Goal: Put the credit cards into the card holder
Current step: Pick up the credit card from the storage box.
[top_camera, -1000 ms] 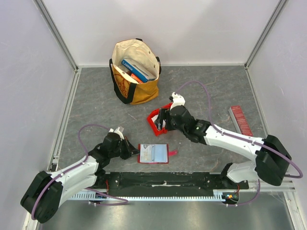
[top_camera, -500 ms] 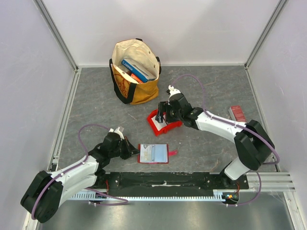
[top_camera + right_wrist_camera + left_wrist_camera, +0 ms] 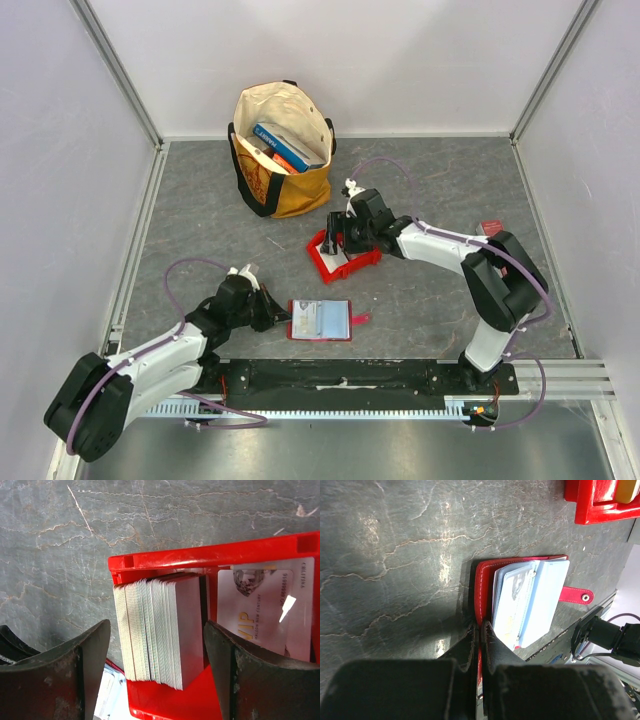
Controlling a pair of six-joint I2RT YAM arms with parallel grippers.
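Observation:
The card holder (image 3: 319, 321) lies open on the table, a red wallet with pale sleeves and a snap tab (image 3: 576, 594). My left gripper (image 3: 277, 317) is shut on its left edge; the red cover (image 3: 482, 587) sits pinched between the fingers (image 3: 495, 640). The credit cards (image 3: 157, 630) stand as a thick stack on edge in a red plastic bin (image 3: 343, 258). My right gripper (image 3: 336, 240) is open above the bin, its fingers (image 3: 87, 655) on either side of the stack, not touching it. A pale VIP card (image 3: 260, 607) lies flat in the bin's other compartment.
A tan tote bag (image 3: 283, 150) with blue books stands at the back. A narrow ridged red strip (image 3: 490, 229) lies behind my right arm. A black rail (image 3: 340, 378) runs along the near edge. Walls enclose the left, back and right sides.
My right arm has swung back and left, and its gripper has come down closer to the red bin. The left gripper and the wallet have not moved.

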